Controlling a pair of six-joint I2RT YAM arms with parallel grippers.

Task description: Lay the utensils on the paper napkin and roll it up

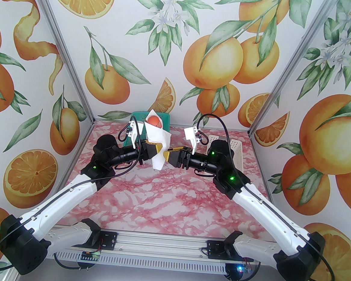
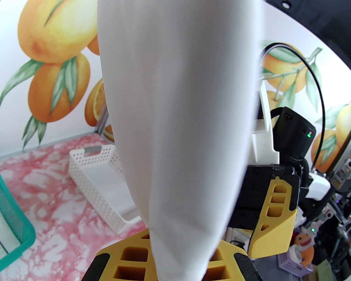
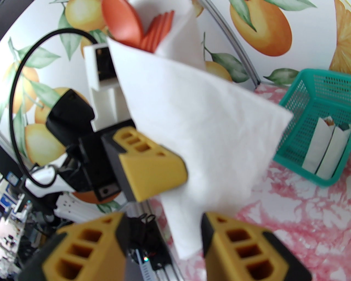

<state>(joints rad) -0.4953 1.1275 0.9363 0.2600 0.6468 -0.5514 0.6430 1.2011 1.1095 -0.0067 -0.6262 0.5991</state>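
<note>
Paper napkin [image 1: 163, 137] is found rolled into a cone and is held above the desk [image 1: 170, 203], toward the far middle, with its narrow end downward. It is clamped at its lower part by the left pincer [image 1: 156, 150], whose yellow fingers are pressed closed against the roll. In the left wrist view the white roll is seen rising from between those fingers. An orange spoon [image 3: 120, 19] and an orange fork [image 3: 160, 27] are seen standing out of the open top of the cone.

The right pincer [image 1: 166, 156] is positioned opposite the left one, at the roll's lower tip. Its jaws are parted, and the tip of the napkin is seen hanging between them in the right wrist view. A clear gap is noted on one side; contact on the other side cannot be told.

A teal basket [image 1: 138, 115] is stood at the far edge behind the roll, with two white wrapped bundles [image 3: 323, 148] leaned inside it. A white basket [image 2: 90, 175] is set on the desk behind the right arm.
</note>
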